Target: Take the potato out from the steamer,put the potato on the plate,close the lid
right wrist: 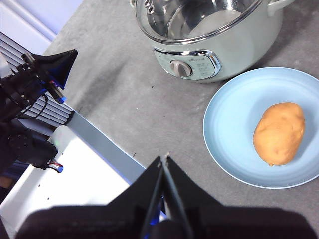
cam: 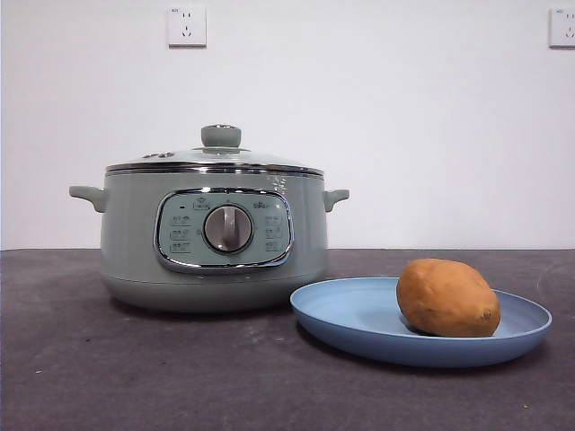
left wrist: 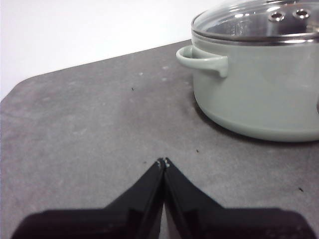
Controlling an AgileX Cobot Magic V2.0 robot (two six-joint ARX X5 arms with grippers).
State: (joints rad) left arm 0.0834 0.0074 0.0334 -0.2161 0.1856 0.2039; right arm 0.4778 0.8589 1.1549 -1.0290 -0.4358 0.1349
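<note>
1. On the dark grey counter (cam: 135,377) stands the steamer (cam: 211,242), a pale green pot with a small handle on each side and a chrome-framed panel facing the front camera.
2. A round silver dial (cam: 228,228) sits in the middle of that panel.
3. The lid (cam: 216,160) rests on the steamer's rim, glass with a chrome edge and a pale green knob (cam: 221,136) on top (two small vent holes show in the glass in the left wrist view).
4. Just beside the steamer lies the plate (cam: 359,314), light blue and shallow, flat on the counter; from the front its near edge overlaps the steamer's base, while the right wrist view shows a narrow strip of counter between them.
5. The potato (cam: 447,297) lies on its side on the plate, orange-brown and oval, toward the half of the plate farther from the steamer.
6. The left gripper (left wrist: 163,162) has its two black jaws pressed together at the tips and holds nothing; it hangs low over bare counter, apart from the steamer's side handle (left wrist: 202,59).
7. The right gripper (right wrist: 164,159) also has its jaws together and empty; it looks down from high up over the counter's near edge, well apart from plate and steamer.
8. Two wall sockets (cam: 187,25) sit on the white wall behind.
</note>
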